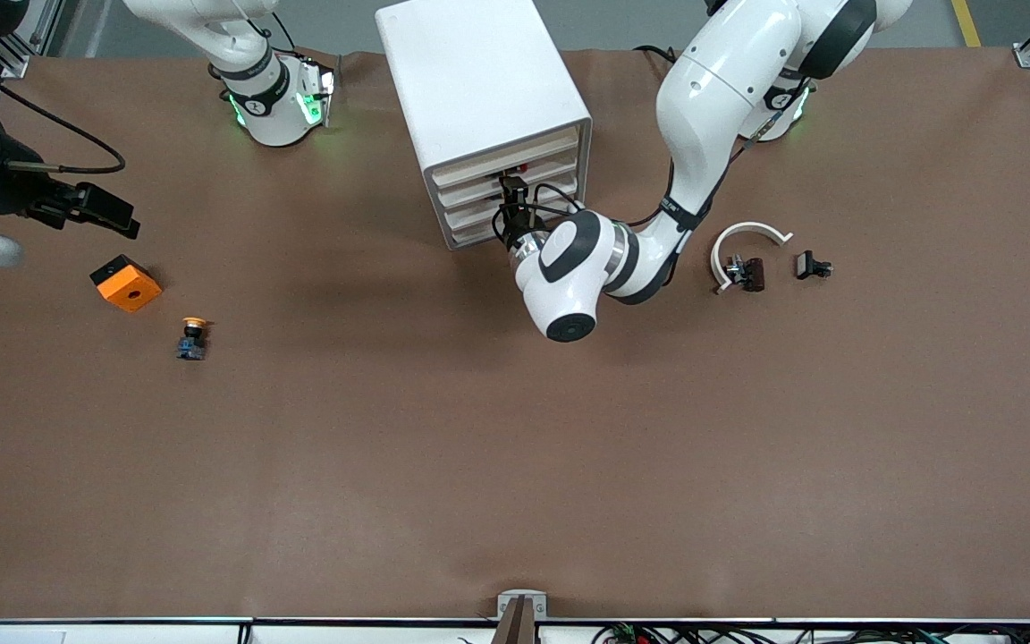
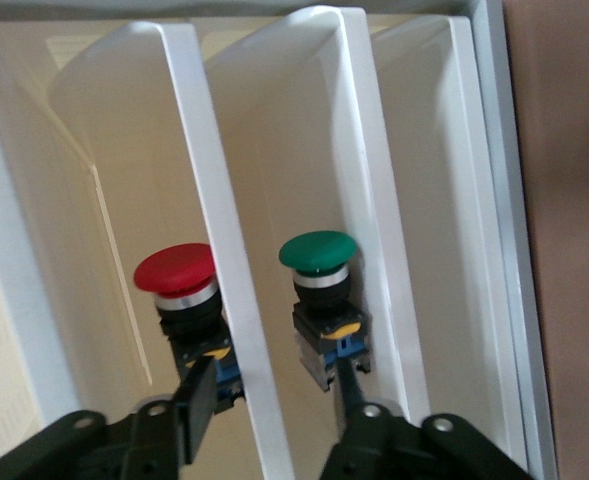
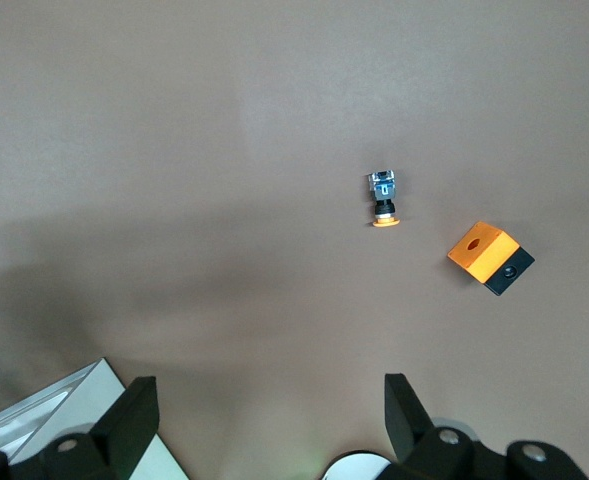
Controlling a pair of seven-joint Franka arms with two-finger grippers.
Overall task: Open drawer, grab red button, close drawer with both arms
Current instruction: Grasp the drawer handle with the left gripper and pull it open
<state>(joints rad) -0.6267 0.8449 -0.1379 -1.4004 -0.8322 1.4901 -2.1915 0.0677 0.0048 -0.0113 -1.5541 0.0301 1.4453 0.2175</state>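
Two fingers of my left gripper (image 2: 274,415) straddle a drawer (image 2: 224,260) lip, ready to pull; red button (image 2: 179,290) sits inside (green neighbour). Right gripper (image 3: 264,420) waits spread wide, empty.

From my station I can make out no readable text, label, brand or number anywhere. The black band (image 1: 681,213) on the left arm's forearm carries small white lettering, but I cannot read it. The right arm's base (image 1: 275,100) shows a small round dark mark whose content I cannot tell. The cabinet (image 1: 479,85), the orange box (image 1: 126,283) and the buttons bear no legible writing.
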